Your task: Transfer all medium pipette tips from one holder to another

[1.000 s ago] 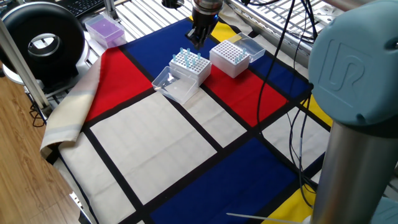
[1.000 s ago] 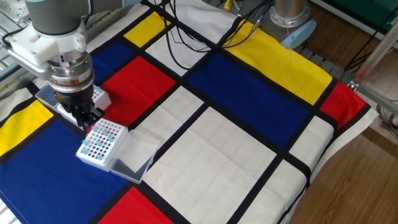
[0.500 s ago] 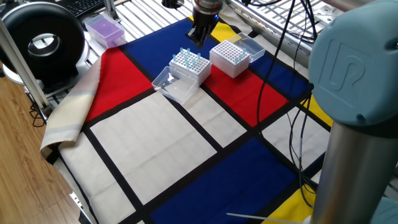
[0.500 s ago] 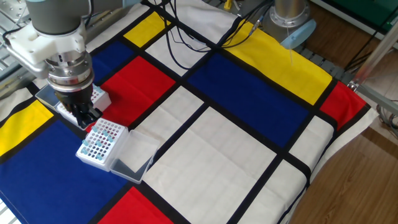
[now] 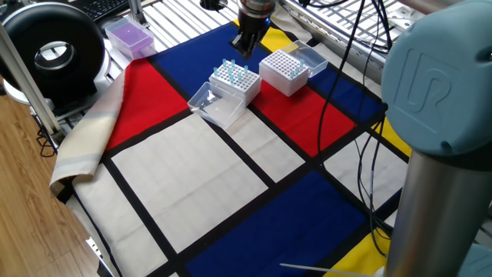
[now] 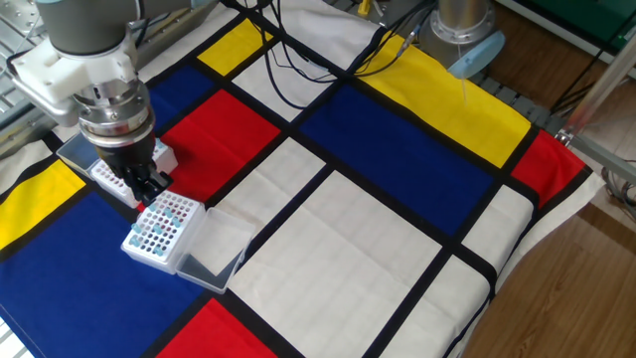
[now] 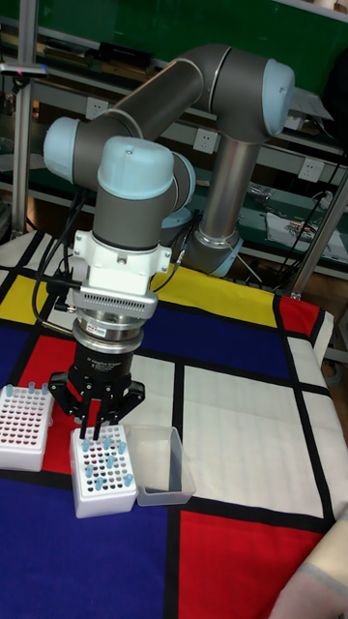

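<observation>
One pincer [image 7: 98, 426] plumb — seemingly closed — above tips [image 7: 101, 456].

Arm bent downward, claw [image 7: 99, 423] vertical, fingers close together

Purple tip box [image 5: 129, 36] upper left, beside black round device [image 5: 51, 51]. Mondrian-pattern cloth [image 5: 184, 177] covers worktop. Black cables [image 6: 328, 60] across cloth, top center in other fixed view.

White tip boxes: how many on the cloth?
2. The box with blue tips sits beside its open clear lid. The second box stands next to it.
</observation>
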{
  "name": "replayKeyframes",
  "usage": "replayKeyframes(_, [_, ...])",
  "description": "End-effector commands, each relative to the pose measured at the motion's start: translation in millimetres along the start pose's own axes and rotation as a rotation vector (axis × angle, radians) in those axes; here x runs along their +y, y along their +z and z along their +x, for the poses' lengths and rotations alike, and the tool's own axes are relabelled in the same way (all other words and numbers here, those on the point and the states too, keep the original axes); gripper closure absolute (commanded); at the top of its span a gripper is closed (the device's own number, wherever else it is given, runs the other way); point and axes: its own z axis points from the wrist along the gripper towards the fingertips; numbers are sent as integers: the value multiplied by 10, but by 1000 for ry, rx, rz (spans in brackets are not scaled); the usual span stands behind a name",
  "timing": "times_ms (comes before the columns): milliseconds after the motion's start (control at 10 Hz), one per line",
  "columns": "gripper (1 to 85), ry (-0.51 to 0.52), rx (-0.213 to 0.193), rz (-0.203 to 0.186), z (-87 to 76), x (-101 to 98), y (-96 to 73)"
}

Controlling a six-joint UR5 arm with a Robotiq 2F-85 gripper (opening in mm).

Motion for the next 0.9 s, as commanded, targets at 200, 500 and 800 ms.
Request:
replayKeyframes(200, [633,-11,-4,-17,-61,-1,96])
replayKeyframes(500, [630,-17,-1,-19,-30,-9,122])
replayKeyframes(800, [627,-27,-7,-20,21,-21,155])
